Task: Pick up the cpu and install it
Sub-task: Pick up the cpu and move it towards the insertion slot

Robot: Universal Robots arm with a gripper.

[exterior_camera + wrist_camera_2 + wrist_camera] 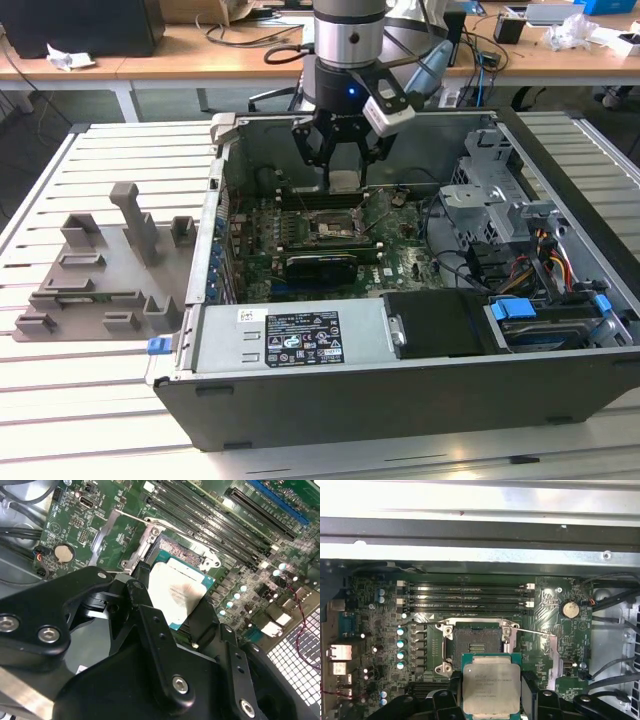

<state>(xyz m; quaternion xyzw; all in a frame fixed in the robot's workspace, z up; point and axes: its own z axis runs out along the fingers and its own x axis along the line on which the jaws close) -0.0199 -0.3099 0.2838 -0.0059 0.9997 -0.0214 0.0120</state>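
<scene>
Gripper (345, 172) pinching the cpu (491, 689) by two edges!
Motherboard (300, 235) below; fixture tray (95, 285) at the case's (400, 400) nine o'clock, exterior view, slatted table (60, 400).

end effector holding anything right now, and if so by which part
The end effector holds the cpu, its fingers clamped on two opposite edges of the chip, which is not yet in the socket.

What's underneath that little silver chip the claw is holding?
The green motherboard, its open socket showing past the cpu held in the gripper. The cpu's underside and the board directly beneath are covered.
</scene>
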